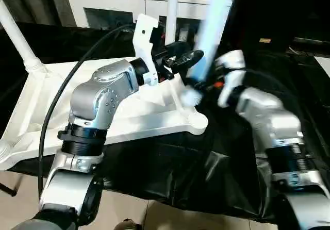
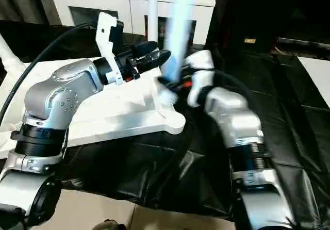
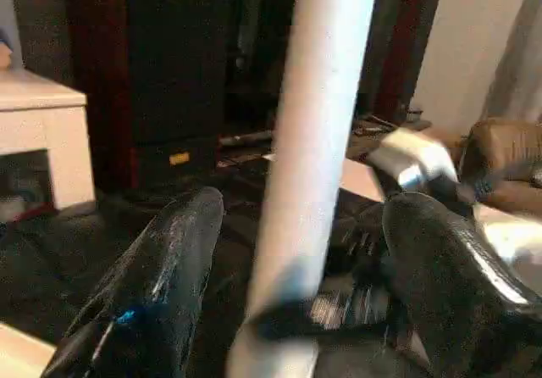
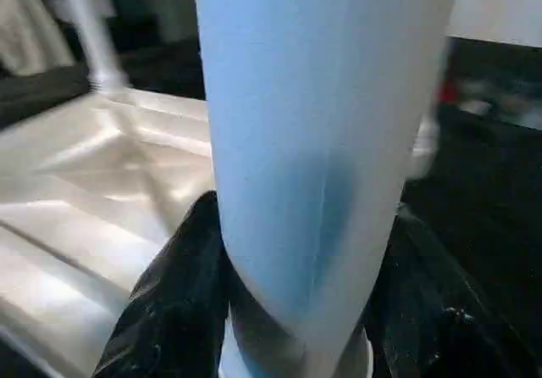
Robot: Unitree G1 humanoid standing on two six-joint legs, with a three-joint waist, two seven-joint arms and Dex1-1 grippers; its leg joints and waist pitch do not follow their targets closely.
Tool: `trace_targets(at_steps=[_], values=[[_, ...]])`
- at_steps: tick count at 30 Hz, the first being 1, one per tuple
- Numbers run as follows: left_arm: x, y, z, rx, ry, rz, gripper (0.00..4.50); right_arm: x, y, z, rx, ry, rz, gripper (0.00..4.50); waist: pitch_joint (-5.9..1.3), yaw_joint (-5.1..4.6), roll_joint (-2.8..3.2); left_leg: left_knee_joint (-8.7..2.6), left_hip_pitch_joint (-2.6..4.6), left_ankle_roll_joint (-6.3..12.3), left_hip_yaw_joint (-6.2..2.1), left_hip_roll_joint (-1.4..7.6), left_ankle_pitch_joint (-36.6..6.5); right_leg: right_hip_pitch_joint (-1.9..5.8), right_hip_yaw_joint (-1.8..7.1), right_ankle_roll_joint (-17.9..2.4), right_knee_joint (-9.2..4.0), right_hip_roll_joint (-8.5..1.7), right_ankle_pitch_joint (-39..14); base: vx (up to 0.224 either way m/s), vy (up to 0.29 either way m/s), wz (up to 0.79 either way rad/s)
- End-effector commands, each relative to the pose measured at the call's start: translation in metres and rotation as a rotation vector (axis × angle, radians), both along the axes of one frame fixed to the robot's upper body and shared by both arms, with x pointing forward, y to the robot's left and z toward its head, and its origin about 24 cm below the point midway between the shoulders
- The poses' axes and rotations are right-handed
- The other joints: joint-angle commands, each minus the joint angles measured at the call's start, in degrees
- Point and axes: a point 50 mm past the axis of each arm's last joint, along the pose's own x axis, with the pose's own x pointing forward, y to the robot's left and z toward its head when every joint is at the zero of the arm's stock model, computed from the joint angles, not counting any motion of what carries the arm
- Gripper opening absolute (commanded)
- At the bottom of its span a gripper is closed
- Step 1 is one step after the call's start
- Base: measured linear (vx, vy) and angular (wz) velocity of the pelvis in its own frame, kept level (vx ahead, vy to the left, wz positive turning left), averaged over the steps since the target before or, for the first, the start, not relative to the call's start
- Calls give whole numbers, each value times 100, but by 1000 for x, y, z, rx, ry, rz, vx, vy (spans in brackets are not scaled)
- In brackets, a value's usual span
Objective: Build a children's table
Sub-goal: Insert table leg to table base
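White tapered leg (image 1: 214, 29) upright over ribbed tabletop (image 1: 46, 111).

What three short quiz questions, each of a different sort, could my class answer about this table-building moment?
1. True or false: the tabletop lies with its ribbed underside up.
2. Which gripper is closed around the leg being fitted? A) left gripper B) right gripper
3. Fill in: the left gripper's fingers stand ____ on either side of the leg, with a gap to it.

Key: 1 true; 2 B; 3 open.
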Motion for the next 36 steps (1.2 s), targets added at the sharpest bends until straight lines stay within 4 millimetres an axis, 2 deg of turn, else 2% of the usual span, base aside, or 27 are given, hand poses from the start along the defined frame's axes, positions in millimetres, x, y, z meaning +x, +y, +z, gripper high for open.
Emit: trace_targets(at_steps=[1, 2, 3, 4, 5, 6, 7, 9, 10, 12, 13, 15, 17, 19, 22, 26, 31, 33, 36], values=[[-4, 8, -6, 65, -78, 32, 340, -5, -16, -4, -1, 5, -22, 185, -406, -9, -12, -392, 170, 100, -152, 302, -809, 300, 250, -1269, -417, -435, -187, 0, 0, 0], [-6, 9, -10, 93, -88, 31, 340, -7, -18, -5, -3, 12, -19, 185, -413, -7, -13, -394, 171, 124, -163, 310, -823, 304, 248, -1243, -427, -439, -225, 0, 0, 0], [-12, 13, -26, 194, -98, 12, 340, -14, -25, -9, -14, 29, 2, 185, -407, -7, -34, -405, 168, 135, -169, 322, -869, 307, 252, -1187, -430, -454, -344, 0, 0, 0], [-13, 13, -29, 212, -97, 4, 340, -15, -26, -10, -16, 32, 7, 185, -406, -11, -24, -409, 169, 143, -171, 336, -882, 300, 257, -1120, -427, -452, -393, 0, 0, 0], [-24, 13, -52, 318, -79, -61, 340, -24, -31, -15, -30, 52, 40, 185, -407, -6, -33, -408, 172, 160, -170, 336, -858, 293, 258, -1095, -425, -446, -407, 0, 0, 0], [-29, 12, -64, 366, -70, -87, 340, -27, -31, -17, -32, 55, 46, 185, -399, -1, -22, -423, 170, 182, -177, 341, -857, 287, 261, -1057, -445, -448, -437, 0, 0, 0], [-31, 12, -76, 401, -56, -99, 340, -28, -31, -19, -29, 57, 44, 185, -395, -19, 15, -430, 181, 155, -170, 344, -934, 256, 260, -1049, -444, -444, -520, 0, 0, 0], [-34, 12, -90, 436, -37, -121, 340, -28, -30, -20, -24, 55, 38, 185, -392, -33, 23, -441, 202, 62, -165, 339, -1092, 237, 256, -1075, -469, -436, -726, 0, 0, 0], [-34, 12, -90, 436, -37, -121, 340, -28, -30, -20, -24, 55, 38, 185, -383, -35, 11, -452, 202, 3, -167, 342, -1209, 234, 260, -1085, -485, -443, -861, 0, 0, 0], [-31, 15, -107, 474, -3, -127, 340, -27, -26, -21, -2, 49, 27, 185, -367, -32, 6, -462, 215, -48, -167, 334, -1334, 215, 266, -1065, -512, -445, -1033, 0, 0, 0], [-29, 16, -113, 491, 15, -136, 323, -27, -24, -21, 4, 50, 30, 185, -358, -45, 0, -470, 221, -78, -167, 323, -1447, 204, 269, -1012, -532, -440, -1217, 0, 0, 0], [-27, 19, -121, 539, 35, -152, 312, -28, -20, -21, 3, 50, 41, 185, -372, -39, 3, -474, 223, -109, -177, 325, -1430, 205, 276, -966, -535, -453, -1247, 0, 0, 0], [-26, 20, -123, 557, 41, -158, 294, -28, -19, -21, 0, 49, 47, 185, -387, -36, 6, -469, 217, -118, -175, 328, -1341, 211, 277, -980, -501, -456, -1066, 0, 0, 0], [-18, 22, -125, 584, 30, -122, 280, -27, -16, -20, -1, 46, 59, 185, -399, -39, 35, -458, 209, -79, -171, 320, -1204, 211, 270, -1072, -479, -437, -679, 0, 0, 0], [-6, 24, -127, 606, 23, -83, 250, -26, -12, -19, 1, 38, 68, 185, -428, -18, 29, -436, 211, -10, -174, 317, -1070, 243, 263, -1169, -440, -456, -332, 0, 0, 0], [-3, 23, -134, 596, 48, -121, 226, -25, -10, -19, -4, 33, 69, 185, -437, -1, 24, -416, 193, 87, -163, 315, -869, 263, 259, -1295, -413, -468, -1, 0, 0, 0], [-5, 21, -143, 609, 99, -207, 192, -26, -7, -20, -13, 32, 80, 185, -419, -3, 28, -429, 206, 77, -164, 332, -1049, 261, 261, -1339, -439, -491, -257, 0, 0, 0], [-5, 21, -144, 627, 102, -230, 165, -26, -8, -20, -17, 31, 81, 185, -417, -6, 37, -441, 215, 31, -170, 342, -1134, 255, 262, -1327, -446, -490, -398, 0, 0, 0], [0, 24, -145, 658, 91, -214, 148, -25, -8, -19, -20, 28, 80, 185, -423, -6, 43, -437, 216, 30, -169, 341, -1102, 258, 263, -1352, -433, -491, -253, 0, 0, 0]])
